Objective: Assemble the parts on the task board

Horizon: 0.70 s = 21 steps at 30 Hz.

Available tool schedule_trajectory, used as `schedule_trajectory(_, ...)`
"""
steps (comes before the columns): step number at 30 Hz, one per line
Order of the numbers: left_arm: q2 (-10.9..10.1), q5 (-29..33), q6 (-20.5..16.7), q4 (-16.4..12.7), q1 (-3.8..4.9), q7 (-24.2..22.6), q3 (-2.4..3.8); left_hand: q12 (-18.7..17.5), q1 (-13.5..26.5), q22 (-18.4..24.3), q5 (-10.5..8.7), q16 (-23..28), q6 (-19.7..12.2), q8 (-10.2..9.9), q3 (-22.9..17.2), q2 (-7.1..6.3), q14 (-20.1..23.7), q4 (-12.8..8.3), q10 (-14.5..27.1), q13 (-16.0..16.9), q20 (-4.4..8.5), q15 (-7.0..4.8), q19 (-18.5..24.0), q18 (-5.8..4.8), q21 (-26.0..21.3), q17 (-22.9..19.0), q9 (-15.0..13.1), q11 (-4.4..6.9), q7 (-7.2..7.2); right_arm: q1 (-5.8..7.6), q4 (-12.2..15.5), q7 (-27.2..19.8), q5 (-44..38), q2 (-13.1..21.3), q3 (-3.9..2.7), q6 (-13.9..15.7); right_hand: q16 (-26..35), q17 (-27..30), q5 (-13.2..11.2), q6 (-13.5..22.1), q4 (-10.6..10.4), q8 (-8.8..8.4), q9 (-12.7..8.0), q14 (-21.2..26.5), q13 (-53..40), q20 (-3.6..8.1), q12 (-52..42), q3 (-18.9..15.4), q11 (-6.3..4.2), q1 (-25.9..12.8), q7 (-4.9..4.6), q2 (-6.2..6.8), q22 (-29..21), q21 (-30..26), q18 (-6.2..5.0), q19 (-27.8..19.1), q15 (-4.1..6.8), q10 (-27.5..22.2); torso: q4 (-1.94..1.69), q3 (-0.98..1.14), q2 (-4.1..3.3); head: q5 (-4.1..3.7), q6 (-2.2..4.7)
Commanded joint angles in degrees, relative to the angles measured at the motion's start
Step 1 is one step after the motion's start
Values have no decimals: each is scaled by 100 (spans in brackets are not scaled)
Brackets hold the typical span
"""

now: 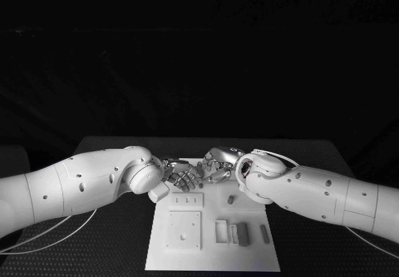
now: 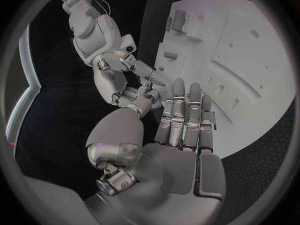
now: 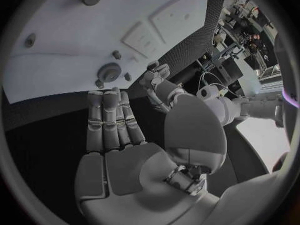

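The white task board [image 1: 212,257] lies in the middle of the black table. On its near right stand a grey block [image 1: 244,234] and a slim grey bar [image 1: 264,232], with a small peg [image 1: 231,199] farther up. My left hand [image 1: 180,175] and right hand [image 1: 218,166] meet thumb side to thumb side over the board's far edge. In the left wrist view my left hand [image 2: 181,135] has straight fingers over the board [image 2: 250,85], its palm empty, with the right hand [image 2: 119,70] close to its thumb. My right hand [image 3: 115,140] is likewise flat and empty, near a round part [image 3: 111,72].
A raised square plate [image 1: 184,229] and a slotted recess [image 1: 220,231] take up the board's near half. White cables [image 1: 50,234] loop under my left arm. Bare black table [image 1: 108,254] lies on both sides of the board.
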<state>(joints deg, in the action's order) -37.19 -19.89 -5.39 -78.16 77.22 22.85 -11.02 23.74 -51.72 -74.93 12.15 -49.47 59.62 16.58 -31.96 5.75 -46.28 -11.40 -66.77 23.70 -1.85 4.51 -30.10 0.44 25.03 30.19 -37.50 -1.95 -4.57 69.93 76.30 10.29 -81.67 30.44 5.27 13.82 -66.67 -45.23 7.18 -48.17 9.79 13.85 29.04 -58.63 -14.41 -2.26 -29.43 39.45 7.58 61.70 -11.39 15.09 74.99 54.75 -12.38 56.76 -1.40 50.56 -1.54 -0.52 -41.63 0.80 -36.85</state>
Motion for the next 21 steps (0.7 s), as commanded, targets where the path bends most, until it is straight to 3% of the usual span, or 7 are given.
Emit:
schedule_trajectory(1,10,-270,55,-1,1,-79,4,23,18,-130,25,-19,55,40,-4,57,-35,-36,-37,-2,12,-9,-20,-43,28,-4,-1,-1,11,-1,-38,-110,116,57,-1,104,-38,17,30,49,-4,-39,-4,52,17,-1,22,-52,18,-18,-2,62,67,-28,-262,-60,-1,-56,-3,-1,0,3,-4)
schedule_trajectory(8,-24,-1104,329,76,2,61,4,33,42,-131,-42,-37,41,27,-4,79,-51,-44,-48,0,15,-14,-43,-44,49,-2,-22,-6,-16,22,-426,-548,1114,219,-5,623,-104,97,136,-70,-84,66,36,55,59,0,-69,-15,-30,74,54,-2,70,-24,-262,-48,43,69,3,1,4,18,-13)
schedule_trajectory(13,-46,-1527,488,111,3,139,5,54,17,-123,-17,-74,41,27,-41,59,-96,-76,-65,9,33,0,-130,-44,85,6,-56,-14,-36,117,-771,-845,2049,276,-34,794,-63,168,100,-154,-115,120,53,115,78,-18,-114,54,-61,109,92,-32,58,-73,-262,-110,75,147,5,6,1,31,-29)
schedule_trajectory(14,-46,-1590,458,112,4,179,5,54,17,-123,-17,-74,41,27,-41,59,-96,-76,-65,9,33,0,-130,-44,85,6,-56,-14,-36,130,-816,-873,2145,281,-48,798,-61,174,100,-158,-117,123,54,117,80,-20,-117,56,-64,110,93,-34,57,-76,-262,-114,75,151,2,8,0,32,-37)
schedule_trajectory(16,-26,-1894,334,115,4,294,5,168,6,-131,190,-190,122,73,-46,-4,-355,-84,-276,55,143,-96,-479,26,263,38,-101,62,-38,167,-951,-956,2401,285,-110,789,75,278,153,-213,-147,157,66,244,83,-60,-156,98,-70,82,115,-95,22,-188,-255,-249,88,224,0,9,-2,36,-47)
schedule_trajectory(18,-6,-2155,84,72,4,566,3,237,27,-128,225,-232,149,83,-42,-5,-524,-95,-421,80,228,-176,-672,46,354,35,-135,125,-25,194,-1068,-1047,2536,301,-172,823,79,303,156,-213,-150,159,66,230,92,-73,-158,95,-79,78,113,-113,20,-197,-260,-253,85,231,-1,14,-1,43,-52)
schedule_trajectory(21,8,-2351,134,25,4,752,0,323,71,-117,277,-269,180,80,-42,-5,-777,-135,-640,113,365,-304,-908,59,468,13,-186,219,-8,225,-1209,-1157,2846,297,-257,890,91,343,181,-210,-140,159,64,228,107,-90,-160,93,-78,81,112,-132,19,-211,-262,-266,83,237,0,16,-1,39,-62)
